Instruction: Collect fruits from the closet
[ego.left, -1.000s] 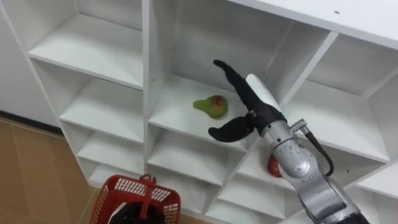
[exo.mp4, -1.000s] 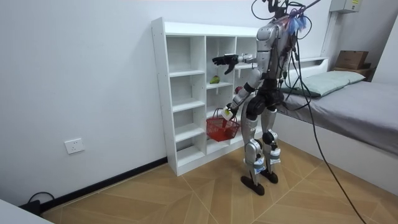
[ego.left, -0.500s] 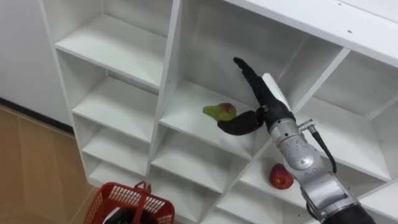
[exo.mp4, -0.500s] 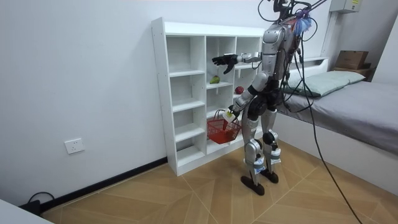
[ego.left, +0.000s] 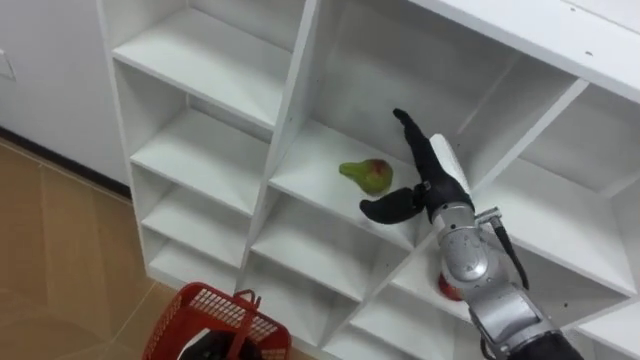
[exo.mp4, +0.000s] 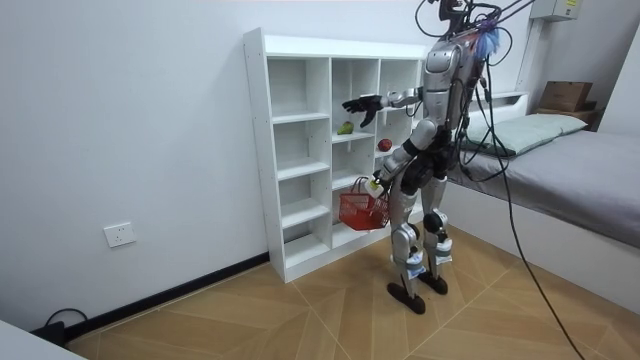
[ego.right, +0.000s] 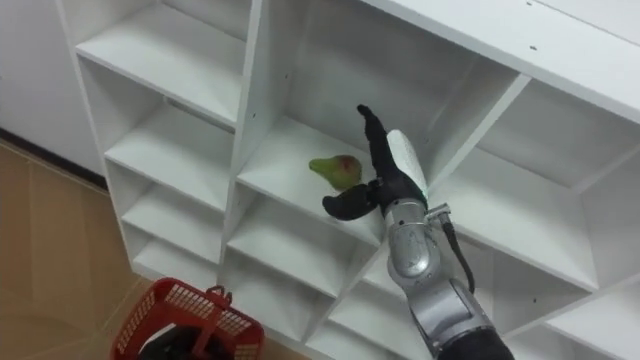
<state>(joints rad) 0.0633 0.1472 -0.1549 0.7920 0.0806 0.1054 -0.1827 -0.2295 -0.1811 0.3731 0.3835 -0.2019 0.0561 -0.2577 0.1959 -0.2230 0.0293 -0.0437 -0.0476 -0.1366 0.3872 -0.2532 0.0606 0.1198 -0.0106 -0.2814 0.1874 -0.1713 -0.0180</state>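
A green pear with a red blush (ego.left: 366, 176) lies on its side near the middle of the frame. It rests on a board in the middle column of the tall white open-fronted shelf unit (ego.left: 190, 65). The right hand (ego.left: 422, 180) is inside the same compartment, just to the right of the pear. It is released: the fingers (ego.left: 408, 128) are straight and point up toward the back wall, and the thumb is spread out to the lower left, below the fruit. A narrow strip of white board shows between pear and palm, so the two look apart and nothing is grasped.

One board lower and one column to the right, a round red apple (ego.left: 445, 290) sits in the lower right of the frame. It is partly hidden behind the silver forearm.

At the bottom left, a red plastic basket (ego.left: 205, 318) with a mesh wall hangs in front of the lower shelves, its handle raised. In the room view it hangs clear of the floor from the left hand (exo.mp4: 373, 184), which is lowered beside the hip and clenched on the handle. What is inside the basket cannot be made out.

The room view shows the robot standing upright on the wooden parquet floor (exo.mp4: 300, 310), close in front of the shelf unit. Its right arm is held out level into the upper shelves. A grey bed (exo.mp4: 590, 160) stands at the room view's right.
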